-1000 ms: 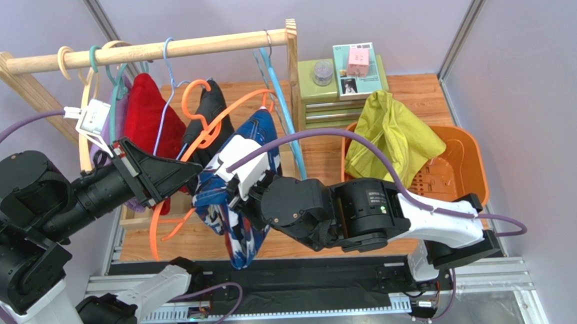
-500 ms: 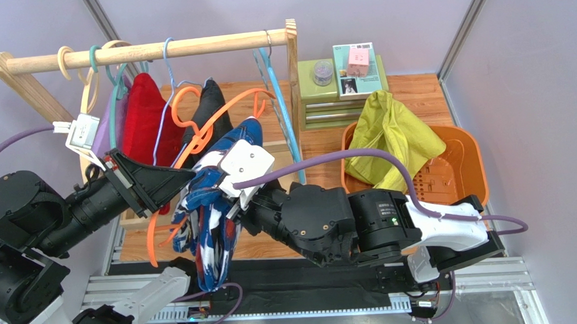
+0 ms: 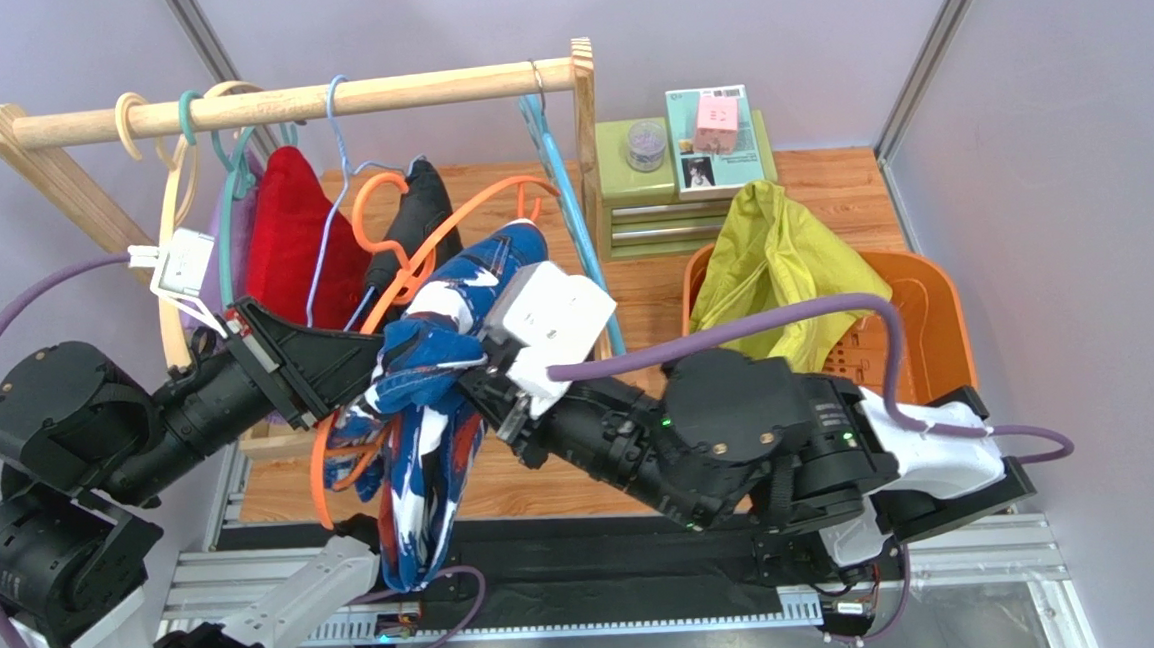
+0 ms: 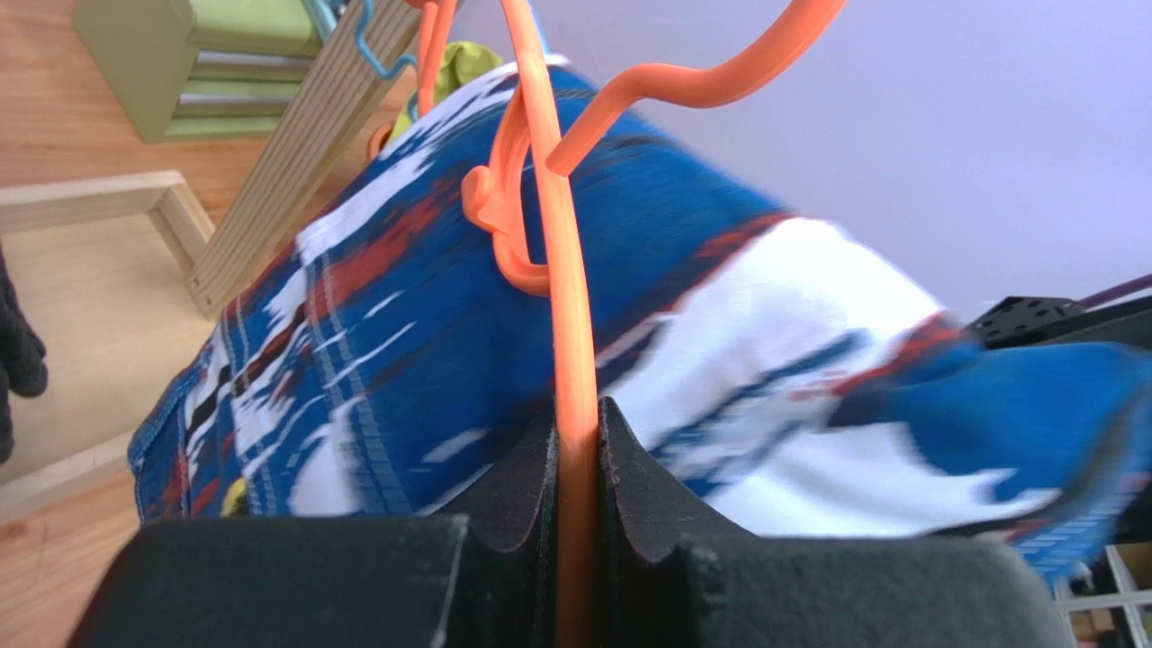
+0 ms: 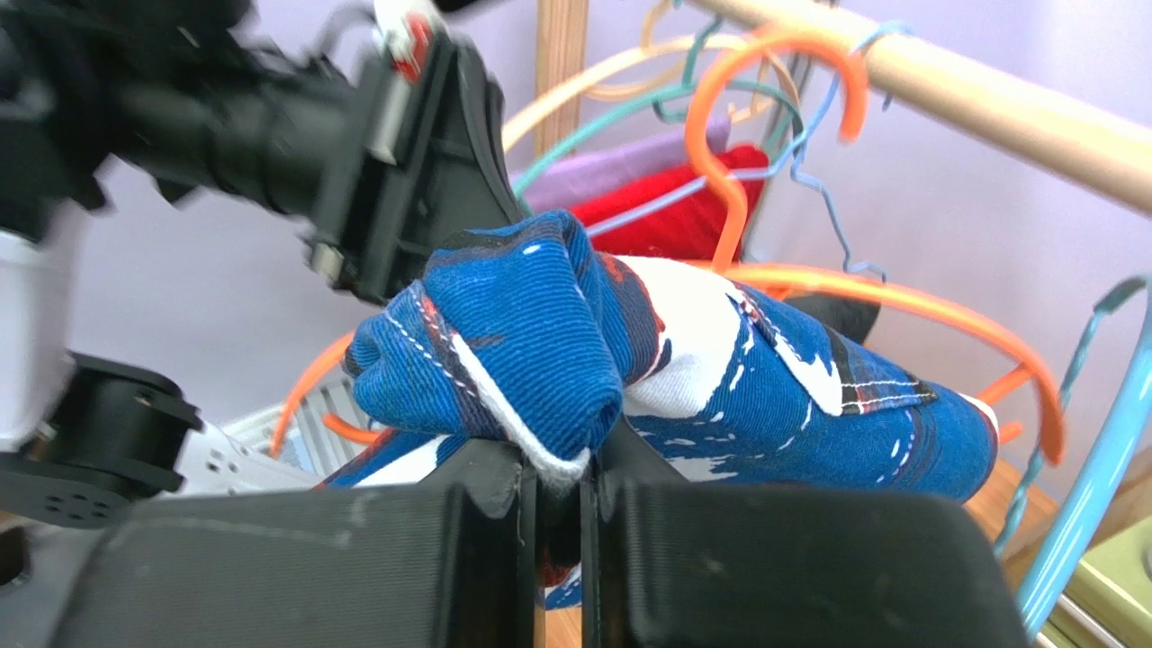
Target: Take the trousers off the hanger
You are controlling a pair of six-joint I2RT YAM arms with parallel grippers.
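Two grips: the left gripper (image 4: pixel 575 452) is clamped on the orange hanger (image 4: pixel 565 297), and the right gripper (image 5: pixel 555 466) is pinched on the navy trousers (image 5: pixel 568 317).
Left jaws: pressed together on the hanger's thin bar, which runs straight up from between them.
Right jaws: closed tight on a bunched fold of blue cloth with white and red print.
Navy trousers: draped over the orange hanger between the two arms, with one end hanging down toward the near edge of the table.
Orange hanger: tilted, its hook below the wooden rail (image 3: pixel 299 101) in the overhead view.
Yellow-green trousers (image 3: pixel 783 259): heaped in the orange basket (image 3: pixel 937 317) at the right, spilling over its back rim, well apart from both grippers.
Rail: holds several other hangers. A red garment (image 3: pixel 289 237) and a black garment (image 3: pixel 419 214) hang just behind the navy trousers.
Arms: the left reaches in from the left side, and the right stretches across from the right in front of the basket.
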